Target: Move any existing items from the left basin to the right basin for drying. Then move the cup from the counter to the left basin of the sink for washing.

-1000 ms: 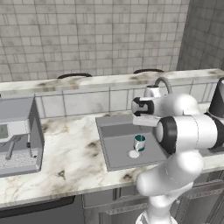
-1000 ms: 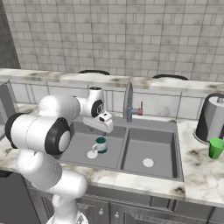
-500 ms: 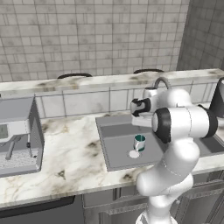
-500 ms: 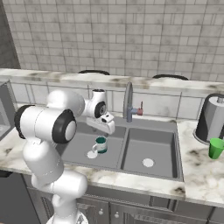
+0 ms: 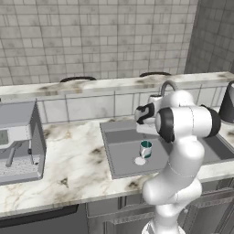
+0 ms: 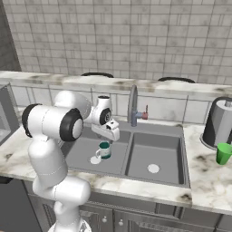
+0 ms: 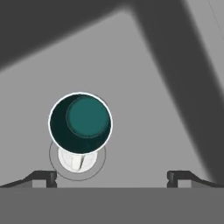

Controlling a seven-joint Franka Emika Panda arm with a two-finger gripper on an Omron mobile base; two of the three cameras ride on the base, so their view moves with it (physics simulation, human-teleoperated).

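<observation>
Your small glossy teal-green cup stands upright on the floor of the left basin of the matte grey double sink, just beside the pale round drain and partly covering it as seen from the hand camera. It looks light and stiff, with a smooth glazed wall that will likely slip under a weak pinch, and a white handle shows. So I'd judge the rim the best place to hold: one finger inside the mouth, one outside the wall, or else both fingers across the body if the spread allows.

Your hand hangs above the cup, pointing down into the basin, with its two dark fingertips spread wide apart and nothing between them. In the hand camera the cup sits left of the midline between the tips, so you will probably need to shift toward it before you descend.

The right basin, where the cup should go, lies just across the divider, with its own drain. A curved grey tap rises behind the divider; carry the cup clear of it. On the white-and-brown-veined marble counter, a bright green cup waits beside a grey kettle at the far right.
</observation>
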